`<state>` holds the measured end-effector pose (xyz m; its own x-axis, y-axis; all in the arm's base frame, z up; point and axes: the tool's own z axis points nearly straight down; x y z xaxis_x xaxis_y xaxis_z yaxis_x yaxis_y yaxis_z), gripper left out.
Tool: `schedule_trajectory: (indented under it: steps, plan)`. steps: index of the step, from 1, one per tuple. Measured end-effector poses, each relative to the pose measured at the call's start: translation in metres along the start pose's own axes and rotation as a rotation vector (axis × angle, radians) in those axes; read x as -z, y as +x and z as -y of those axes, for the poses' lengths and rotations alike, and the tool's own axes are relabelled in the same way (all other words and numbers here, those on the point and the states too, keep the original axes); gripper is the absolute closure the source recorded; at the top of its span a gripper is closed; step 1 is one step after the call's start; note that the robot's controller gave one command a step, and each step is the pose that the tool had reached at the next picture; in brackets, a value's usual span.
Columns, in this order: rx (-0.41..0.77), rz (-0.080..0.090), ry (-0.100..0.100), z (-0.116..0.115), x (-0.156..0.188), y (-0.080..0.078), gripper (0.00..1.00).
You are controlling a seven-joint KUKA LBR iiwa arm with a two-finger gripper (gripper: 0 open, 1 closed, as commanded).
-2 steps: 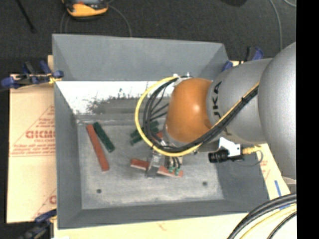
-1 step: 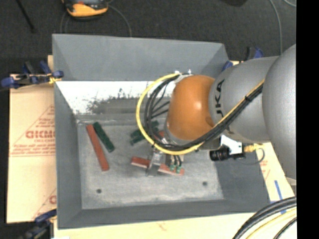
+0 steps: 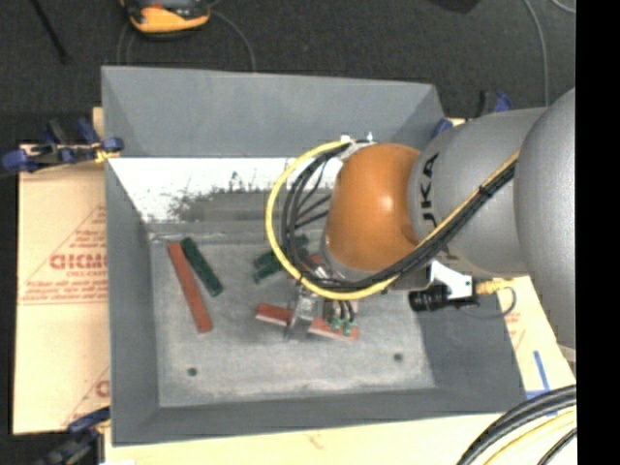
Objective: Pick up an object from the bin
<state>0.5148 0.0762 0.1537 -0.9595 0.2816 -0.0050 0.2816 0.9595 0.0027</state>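
In the camera view, the end effector [image 3: 302, 320] sits low over the middle of the bin [image 3: 242, 366] floor, seemingly touching a long red bar [image 3: 272, 313]. Whether it is open or closed I cannot tell. The bar looks light, stiff and smooth, and is best taken across its narrow sides.

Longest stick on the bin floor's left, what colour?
The long stick is reddish-brown, clearest in the camera view.

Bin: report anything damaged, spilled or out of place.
Only the grey metal bin's back wall stands out: dark speckled scuffs smear its lower edge. The long red-brown bar and dark green bar lie loose on the floor at left; nothing looks spilled or broken.
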Motion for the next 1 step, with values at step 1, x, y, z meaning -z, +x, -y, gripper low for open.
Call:
schedule_trajectory:
  steps: [1]
  plan:
    - [0.001, -0.006, 0.003, 0.0007, 0.0076, 0.0008, 1.00]
